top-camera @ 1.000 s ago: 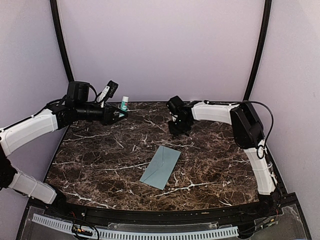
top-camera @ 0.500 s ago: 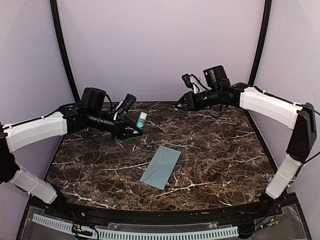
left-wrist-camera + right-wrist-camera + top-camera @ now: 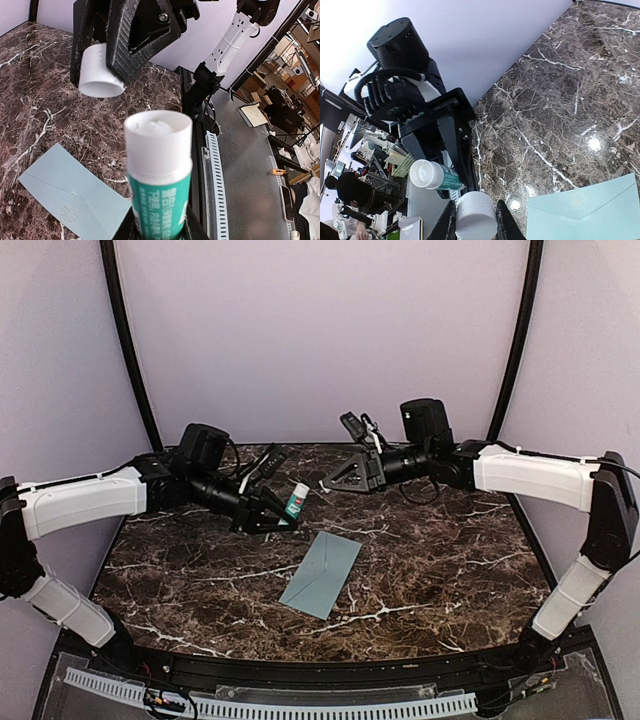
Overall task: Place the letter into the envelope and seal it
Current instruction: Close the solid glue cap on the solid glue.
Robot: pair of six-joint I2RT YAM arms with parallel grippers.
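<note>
The pale blue-grey envelope (image 3: 322,573) lies flat on the marble table, flap side up; it also shows in the left wrist view (image 3: 70,200) and the right wrist view (image 3: 590,210). No letter shows. My left gripper (image 3: 285,512) is shut on the white-and-green glue stick (image 3: 296,502), held uncapped above the table behind the envelope (image 3: 158,170). My right gripper (image 3: 332,482) faces it from the right and is shut on a white cap (image 3: 476,216), which hangs just beyond the stick's tip (image 3: 101,71). Cap and stick are apart.
The dark marble table (image 3: 450,570) has a black frame along its near edge (image 3: 300,672). Black curved posts (image 3: 128,330) stand at the back corners against pale walls. The right arm's white link (image 3: 530,475) crosses above the table's back right.
My left arm has carried the glue stick from the back left corner towards the middle. My right arm rose from the back of the table and swung left to face the stick.
</note>
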